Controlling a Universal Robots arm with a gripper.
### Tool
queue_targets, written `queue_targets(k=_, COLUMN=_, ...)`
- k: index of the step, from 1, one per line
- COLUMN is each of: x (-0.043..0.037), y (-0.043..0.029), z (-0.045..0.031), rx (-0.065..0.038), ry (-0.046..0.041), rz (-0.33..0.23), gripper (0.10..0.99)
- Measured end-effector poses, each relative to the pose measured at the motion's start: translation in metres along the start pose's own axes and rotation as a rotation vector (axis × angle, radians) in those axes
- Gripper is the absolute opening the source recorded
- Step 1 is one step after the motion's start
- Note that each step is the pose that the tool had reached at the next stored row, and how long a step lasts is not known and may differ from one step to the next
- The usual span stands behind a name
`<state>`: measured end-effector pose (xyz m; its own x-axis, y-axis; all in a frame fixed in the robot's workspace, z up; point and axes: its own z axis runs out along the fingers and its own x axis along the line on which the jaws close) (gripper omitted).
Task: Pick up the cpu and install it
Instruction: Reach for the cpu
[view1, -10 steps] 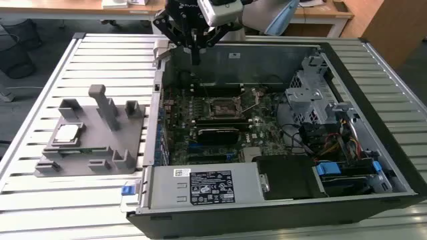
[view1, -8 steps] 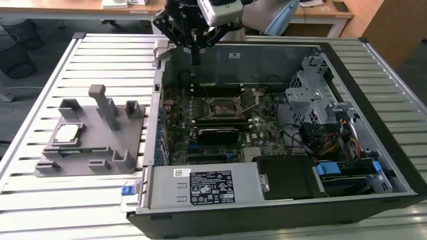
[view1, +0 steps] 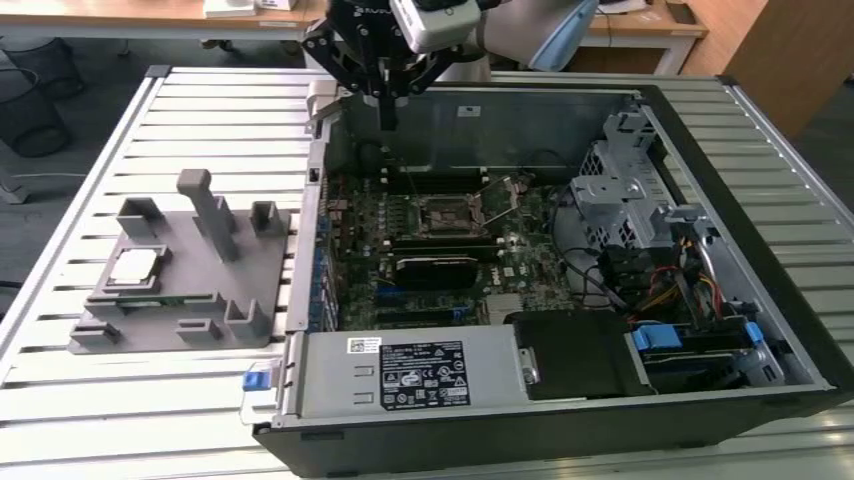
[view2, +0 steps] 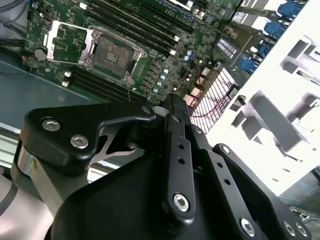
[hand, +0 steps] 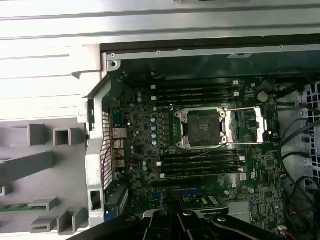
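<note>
in the exterior view the small silvery square cpu (view1: 134, 267) lies in the grey plastic holder block (view1: 200, 300) at nine o'clock; the black end effector (view1: 388, 122), pressed together and holding nothing, hangs at twelve o'clock. both wrist views show the open black square socket (hand: 202, 127) (view2: 110, 52) on the green motherboard (hand: 145, 150).

The gripper (view1: 388, 120) is black, lightly glossy, with bright metal screws (view2: 181, 201). Under it the computer case (view1: 534, 115) is dull bare sheet metal. Far from it, the cpu (view1: 134, 266) has a silvery metal top, in a matt grey plastic holder block (view1: 200, 300).
</note>
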<state>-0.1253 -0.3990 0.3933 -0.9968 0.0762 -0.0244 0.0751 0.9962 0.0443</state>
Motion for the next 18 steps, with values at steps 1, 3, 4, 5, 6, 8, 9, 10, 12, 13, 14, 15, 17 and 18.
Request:
queue_targets(k=1, x=0.0009, y=-0.0001, z=0.0, rx=0.0, ry=0.0, rz=0.0, gripper=0.11)
queue_targets(k=3, x=0.0027, y=-0.0002, z=0.0, rx=0.0, ry=0.0, rz=0.0, gripper=0.11)
queue_targets(k=4, x=0.0036, y=-0.0003, z=-0.0001, rx=0.0, ry=0.0, rz=0.0, gripper=0.11)
queue_targets(k=5, x=0.0044, y=-0.0003, z=-0.0001, rx=0.0, ry=0.0, rz=0.0, gripper=0.11)
queue_targets(k=6, x=0.0052, y=-0.0004, z=-0.0001, rx=0.0, ry=0.0, rz=0.0, gripper=0.11)
queue_targets(k=8, x=0.007, y=-0.0005, z=-0.0001, rx=0.0, ry=0.0, rz=0.0, gripper=0.11)
queue_targets(k=9, x=0.0078, y=-0.0006, z=-0.0001, rx=0.0, ry=0.0, rz=0.0, gripper=0.11)
queue_targets(k=10, x=0.0087, y=-0.0006, z=-0.0001, rx=0.0, ry=-0.0001, rz=0.0, gripper=0.11)
queue_targets(k=12, x=0.0106, y=-0.0008, z=-0.0002, rx=0.0, ry=0.0, rz=0.0, gripper=0.11)
queue_targets(k=13, x=0.0115, y=-0.0009, z=-0.0002, rx=0.0, ry=-0.0001, rz=0.0, gripper=0.11)
queue_targets(k=14, x=0.0125, y=-0.0009, z=-0.0003, rx=0.0, ry=0.0, rz=0.0, gripper=0.11)
queue_targets(k=15, x=0.0135, y=-0.001, z=-0.0003, rx=0.0, ry=0.0, rz=0.0, gripper=0.11)
queue_targets(k=17, x=0.0152, y=-0.0011, z=-0.0003, rx=0.0, ry=0.0, rz=0.0, gripper=0.11)
queue_targets(k=18, x=0.016, y=-0.0012, z=-0.0003, rx=0.0, ry=0.0, rz=0.0, gripper=0.11)
